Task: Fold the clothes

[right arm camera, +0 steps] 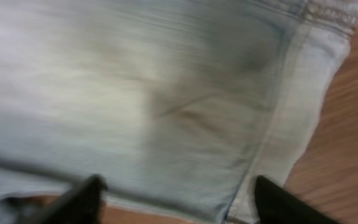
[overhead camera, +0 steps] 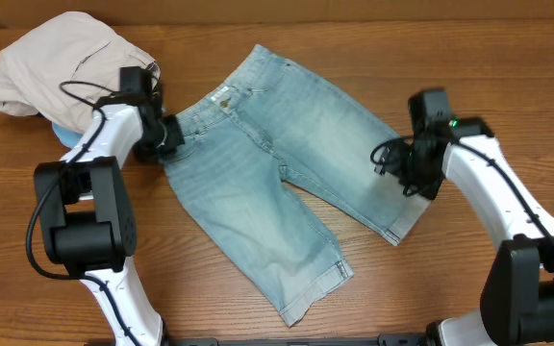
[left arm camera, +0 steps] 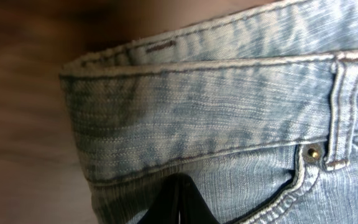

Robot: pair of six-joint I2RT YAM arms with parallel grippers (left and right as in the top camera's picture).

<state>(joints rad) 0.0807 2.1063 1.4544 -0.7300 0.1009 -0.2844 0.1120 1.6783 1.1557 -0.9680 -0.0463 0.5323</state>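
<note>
While the faded, ribbed-weave denim jeans (overhead camera: 277, 183) lie flat across the middle of the wood-grain table (overhead camera: 469, 58), the left claw (overhead camera: 166, 135) pinches their stitched waistband and the right claw (overhead camera: 404, 181) hangs spread over a seamed leg hem.

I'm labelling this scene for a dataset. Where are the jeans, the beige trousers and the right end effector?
jeans (overhead camera: 258, 207), overhead view, middle of the nearer leg.
beige trousers (overhead camera: 56, 62), overhead view, centre of the crumpled bundle.
right end effector (right arm camera: 178, 183), right wrist view, midway between its fingertips.
</note>
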